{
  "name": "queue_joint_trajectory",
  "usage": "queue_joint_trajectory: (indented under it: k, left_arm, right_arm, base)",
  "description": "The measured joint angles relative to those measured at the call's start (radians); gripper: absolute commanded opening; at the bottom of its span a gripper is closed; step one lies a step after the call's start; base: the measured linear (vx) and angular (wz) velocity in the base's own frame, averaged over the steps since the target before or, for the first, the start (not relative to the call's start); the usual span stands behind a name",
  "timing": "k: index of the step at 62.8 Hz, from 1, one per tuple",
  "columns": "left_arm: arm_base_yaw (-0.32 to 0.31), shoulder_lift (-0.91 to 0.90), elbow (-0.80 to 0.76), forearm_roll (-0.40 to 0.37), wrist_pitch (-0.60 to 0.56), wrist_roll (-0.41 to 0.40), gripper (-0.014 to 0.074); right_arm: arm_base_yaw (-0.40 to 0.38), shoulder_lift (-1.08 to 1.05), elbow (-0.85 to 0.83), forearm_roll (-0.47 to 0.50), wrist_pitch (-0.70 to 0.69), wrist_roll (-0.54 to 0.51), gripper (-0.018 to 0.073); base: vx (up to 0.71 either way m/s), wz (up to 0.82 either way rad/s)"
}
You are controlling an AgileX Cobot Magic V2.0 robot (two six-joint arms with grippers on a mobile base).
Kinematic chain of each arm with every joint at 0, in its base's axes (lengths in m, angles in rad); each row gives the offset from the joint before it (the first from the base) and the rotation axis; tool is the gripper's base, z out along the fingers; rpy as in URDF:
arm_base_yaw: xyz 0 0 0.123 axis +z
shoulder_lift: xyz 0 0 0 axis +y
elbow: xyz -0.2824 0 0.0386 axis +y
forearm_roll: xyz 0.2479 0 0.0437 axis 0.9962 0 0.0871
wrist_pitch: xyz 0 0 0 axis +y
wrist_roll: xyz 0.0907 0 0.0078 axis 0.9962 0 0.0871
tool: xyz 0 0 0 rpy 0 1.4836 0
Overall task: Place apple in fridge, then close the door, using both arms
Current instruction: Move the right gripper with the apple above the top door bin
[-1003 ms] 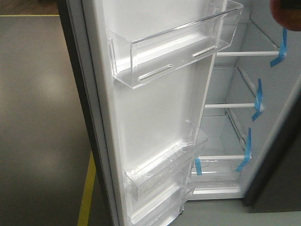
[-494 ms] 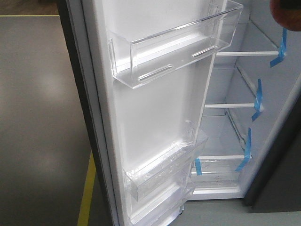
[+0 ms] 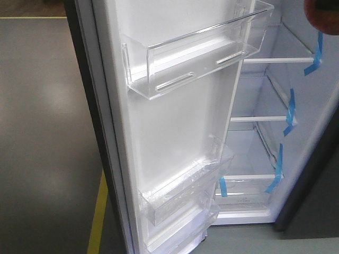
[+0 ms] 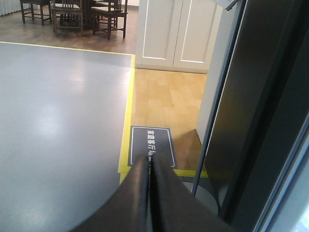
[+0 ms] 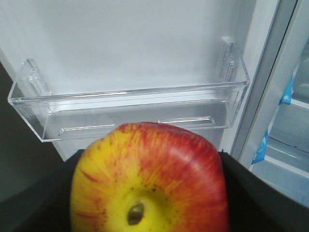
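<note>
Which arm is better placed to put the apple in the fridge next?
Right: the right gripper holds the apple, facing the door bin beside the shelves. The left gripper is shut, empty, outside the door.

the left end effector (image 4: 148,164) has its 2 black fingers (image 4: 139,193) pressed together. the right end effector (image 5: 149,188) is clamped on the apple (image 5: 154,154), a finger on each side.

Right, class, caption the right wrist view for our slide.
Red-yellow apple held before the clear bin on the open door, fridge at right.
</note>
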Motion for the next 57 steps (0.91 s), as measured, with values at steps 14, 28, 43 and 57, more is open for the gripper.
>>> queue_joint_trajectory:
  k: [14, 28, 43, 57]
  left_arm:
    - [0.000, 0.000, 0.000, 0.000, 0.000, 0.000, -0.0006]
    - [0.000, 0.000, 0.000, 0.000, 0.000, 0.000, -0.0006]
    - [0.000, 0.000, 0.000, 0.000, 0.000, 0.000, -0.0006]
    - [0.000, 0.000, 0.000, 0.000, 0.000, 0.000, -0.0006]
  right_arm:
    - [0.000, 0.000, 0.000, 0.000, 0.000, 0.000, -0.0006]
    - [0.000, 0.000, 0.000, 0.000, 0.000, 0.000, -0.0006]
    - [0.000, 0.000, 0.000, 0.000, 0.000, 0.000, -0.0006]
    - [0.000, 0.000, 0.000, 0.024, -0.029, 0.000, -0.0006]
  base:
    - [0.00, 0.00]
    - [0.00, 0.00]
    - [0.00, 0.00]
    - [0.00, 0.00]
